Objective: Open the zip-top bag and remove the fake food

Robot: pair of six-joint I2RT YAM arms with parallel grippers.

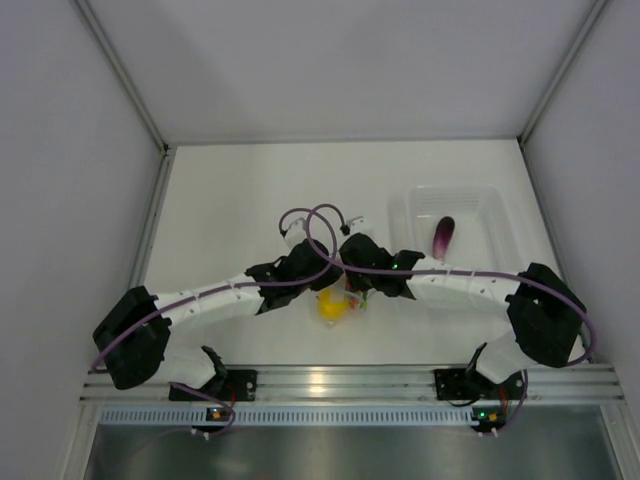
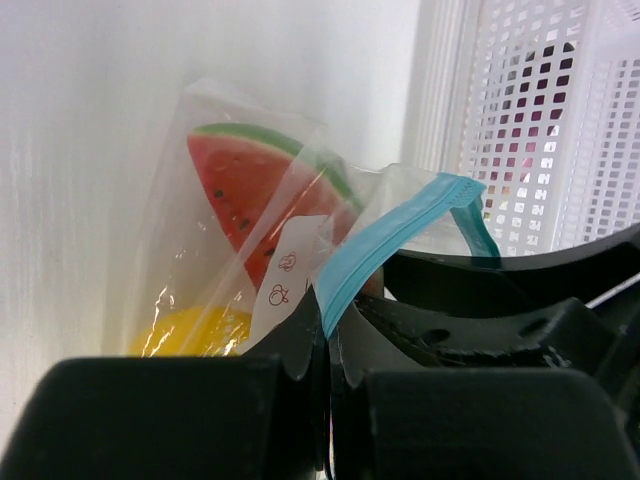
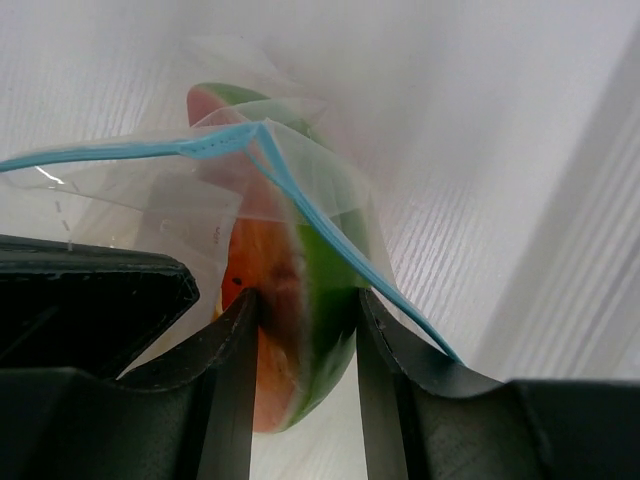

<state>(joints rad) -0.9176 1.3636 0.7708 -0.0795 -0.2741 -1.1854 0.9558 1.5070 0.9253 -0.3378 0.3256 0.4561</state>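
The left end effector is clenched on the zip-top bag, whose teal-blue zip strip runs into the closed jaws. We see the right end effector grasping the watermelon wedge, a finger pressed on either side; whether plastic lies between, we cannot tell. A yellow lemon sits in the bag beside the wedge. The bag is between the two arms at the near middle of the table, near the clear tub, which holds the purple eggplant.

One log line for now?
left jaws: shut on zip-top bag edge | right jaws: shut on watermelon wedge | lemon: in bag | eggplant: in tub
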